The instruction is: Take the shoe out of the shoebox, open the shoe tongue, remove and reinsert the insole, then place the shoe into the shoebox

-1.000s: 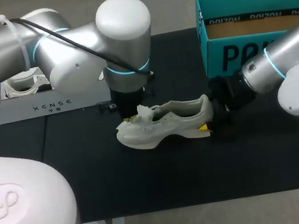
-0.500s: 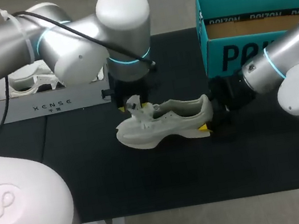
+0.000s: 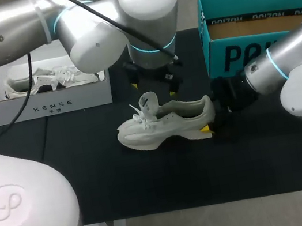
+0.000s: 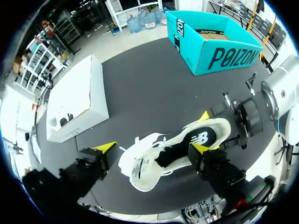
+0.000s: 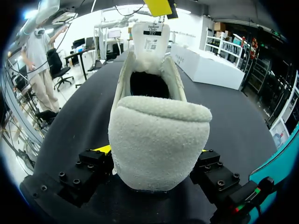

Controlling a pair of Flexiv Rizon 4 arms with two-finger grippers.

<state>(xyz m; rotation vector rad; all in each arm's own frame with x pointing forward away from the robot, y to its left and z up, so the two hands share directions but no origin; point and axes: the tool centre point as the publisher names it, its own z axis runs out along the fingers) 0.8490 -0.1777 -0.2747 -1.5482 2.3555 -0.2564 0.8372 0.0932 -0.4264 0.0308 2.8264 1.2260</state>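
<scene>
Shoe (image 3: pixel 164 123) out of the shoebox (image 3: pixel 262 46), upright on its sole near the middle of the table (image 3: pixel 152 189), toe toward the left edge, heel toward the right. Shoebox at the far right corner, open. White box (image 3: pixel 50 104) at the far left edge.

Right gripper (image 5: pixel 152 151) low at the heel, a finger pressed on each side: clamped on the shoe. Left gripper (image 4: pixel 152 149) hangs above the laces, fingers spread wide, holding nothing. Tongue (image 3: pixel 149 103) stands up, mouth of the shoe open.

Judged step: tongue is open, insole not yet out.

Risks from here:
- Tongue is loose and may fall back over the mouth, blocking the reach for the insole.
- Left fingers going in could snag the laces and drag the shoe.
- Shoe is held at the heel only; an upward pull on a tight insole could lift the toe or twist the heel out of the clamp.
- A slipped shoe may roll onto its side.
</scene>
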